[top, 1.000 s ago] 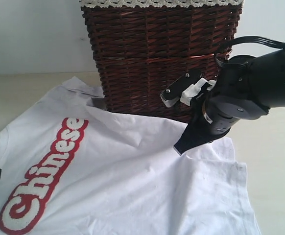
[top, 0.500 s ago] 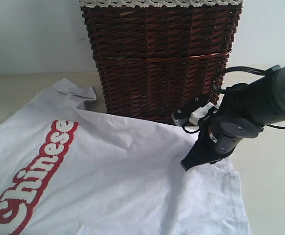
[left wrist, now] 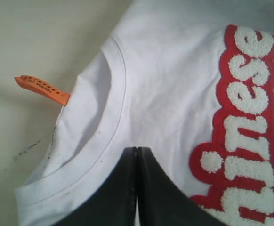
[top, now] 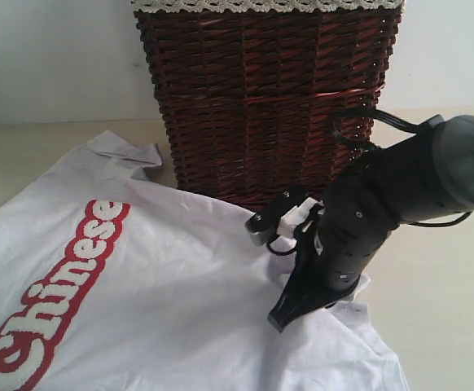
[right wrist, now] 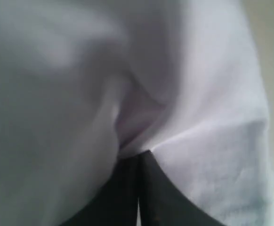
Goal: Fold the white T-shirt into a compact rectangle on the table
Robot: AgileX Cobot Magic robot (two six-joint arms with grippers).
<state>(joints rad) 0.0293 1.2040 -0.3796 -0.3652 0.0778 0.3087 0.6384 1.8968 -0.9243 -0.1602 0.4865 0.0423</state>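
The white T-shirt (top: 164, 277) lies spread on the table (top: 453, 285), its red-outlined "Chinese" lettering (top: 58, 293) at the left. My right gripper (top: 279, 316) points down into the shirt's right part. In the right wrist view it (right wrist: 139, 153) is shut on a puckered fold of the shirt (right wrist: 212, 155). The left gripper is out of the exterior view. In the left wrist view it (left wrist: 137, 149) is shut, its tips well above flat shirt fabric (left wrist: 174, 80) just below the collar (left wrist: 94, 141); no fold shows between them.
A dark brown wicker basket (top: 261, 90) with a lace-trimmed liner (top: 261, 5) stands right behind the shirt and my right arm. An orange tag (left wrist: 40, 88) sticks out from under the collar onto the table (left wrist: 24, 42).
The shirt slid left, then stayed still. My right gripper swung down and to the left over the shirt's right part, and the fabric has bunched around it.
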